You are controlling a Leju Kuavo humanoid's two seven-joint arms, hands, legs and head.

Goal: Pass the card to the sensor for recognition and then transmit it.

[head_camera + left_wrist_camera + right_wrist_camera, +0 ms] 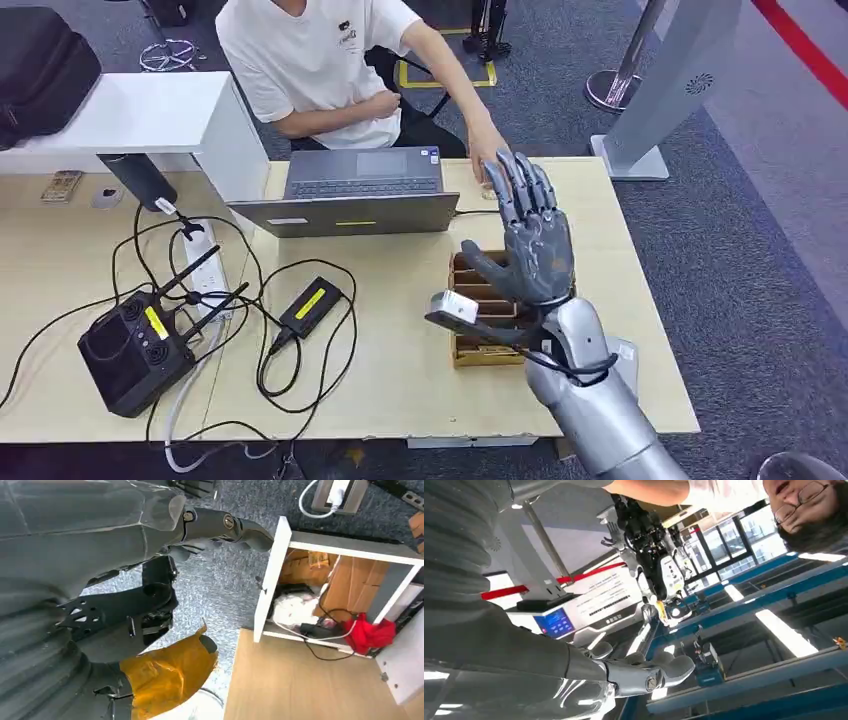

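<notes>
Head view with both wrist views. The right hand (530, 245) is shown raised above the light wooden surface (400, 390), palm turned away from the camera, with its fingers (521, 185) spread apart and nothing held between them; in the right wrist view its thumb (659, 672) is seen extended against a background of ceiling lights. Directly below and behind this hand a compartmented wooden box (478, 350) rests on the surface, its dividers partly hidden by the wrist. No card can be made out with certainty: none is in the right hand, and the contents of the box are too obscured to be identified. A person's hand (487, 158) is laid on the surface just beyond the robot's fingertips, beside an open laptop (360, 190). A white upright terminal (680, 70) stands on the carpet past the far right corner of the surface; a blue screen (555, 622) is visible in the right wrist view. Toward the left of the surface lie a black controller (130, 350), a black power adapter (310, 305) and a white power strip (205, 262), joined by looping cables. The left hand (220, 527) is seen in the left wrist view over grey carpet; whether its fingers are spread or closed cannot be told.
</notes>
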